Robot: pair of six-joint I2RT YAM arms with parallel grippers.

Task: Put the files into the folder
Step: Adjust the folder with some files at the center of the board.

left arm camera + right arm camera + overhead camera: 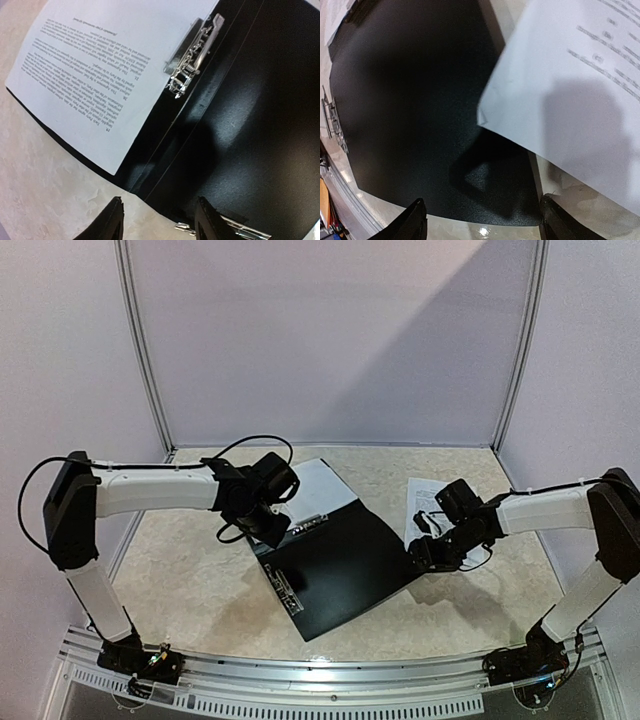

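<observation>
The black folder (345,565) lies open on the table between my arms. One file sheet (322,483) rests on its far half, beside a metal clip (195,52). A second file sheet (426,502) lies to the folder's right, and its corner (490,112) reaches over the folder's edge. My left gripper (272,530) hovers open over the folder's left edge, its fingers (110,222) holding nothing. My right gripper (418,552) stands wide open over the folder's near right corner (520,215), just short of the second sheet (570,100).
Pale walls close in the table at the back and both sides. An aluminium rail (330,680) runs along the near edge by the arm bases. A second clip (242,231) sits on the folder's inner face near my left fingers.
</observation>
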